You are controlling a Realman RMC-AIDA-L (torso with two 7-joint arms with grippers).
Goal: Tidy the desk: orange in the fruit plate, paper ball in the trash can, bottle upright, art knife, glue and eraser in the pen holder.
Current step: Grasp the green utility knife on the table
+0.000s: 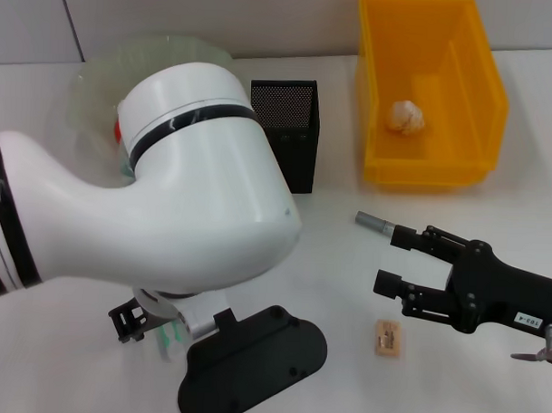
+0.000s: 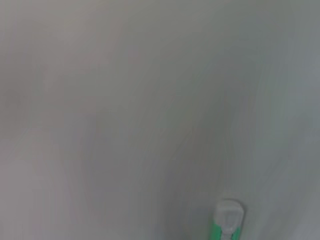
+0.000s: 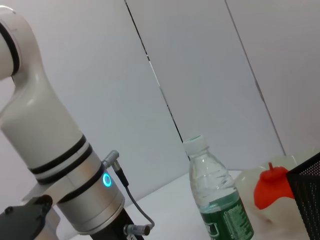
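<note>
My left arm fills the left of the head view, and its gripper (image 1: 149, 327) is low over the table's front, above a green-and-white object (image 1: 168, 340) that also appears in the left wrist view (image 2: 227, 220). My right gripper (image 1: 388, 258) hovers open and empty at the right. The tan eraser (image 1: 387, 338) lies on the table just in front of it. The paper ball (image 1: 406, 116) sits inside the yellow trash can (image 1: 427, 166). The black mesh pen holder (image 1: 286, 125) stands at centre back. The bottle (image 3: 216, 197) stands upright. The orange (image 3: 271, 187) rests in the fruit plate (image 1: 99, 78).
The left arm hides most of the fruit plate and the bottle in the head view. A black flat part (image 1: 252, 364) of the left wrist sits at the table's front edge. A small grey cylinder (image 1: 372, 220) shows beside the right gripper's far finger.
</note>
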